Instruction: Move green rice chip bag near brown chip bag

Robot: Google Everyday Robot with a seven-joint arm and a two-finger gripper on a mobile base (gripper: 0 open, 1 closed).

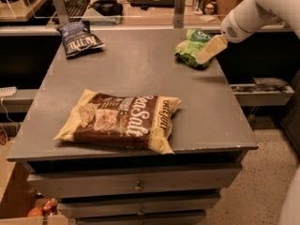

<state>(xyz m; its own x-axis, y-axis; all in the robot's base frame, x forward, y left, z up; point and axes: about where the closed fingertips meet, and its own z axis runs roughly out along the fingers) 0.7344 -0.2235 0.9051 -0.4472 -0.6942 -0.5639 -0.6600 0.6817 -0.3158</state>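
Note:
The green rice chip bag point(190, 47) lies at the far right of the grey cabinet top point(136, 74). The brown chip bag point(121, 120), big, with white "Sea Salt" lettering, lies flat near the front edge, left of centre. My gripper point(205, 55) reaches in from the upper right on a white arm point(248, 14). Its pale yellow tip hangs over the right part of the green bag, just above or at it.
A dark blue chip bag point(79, 40) lies at the far left corner. Behind the top runs a shelf with a keyboard point(77, 3) and upright metal posts point(179, 6). Drawers point(136, 184) sit below the front edge. A low shelf point(262, 90) stands to the right.

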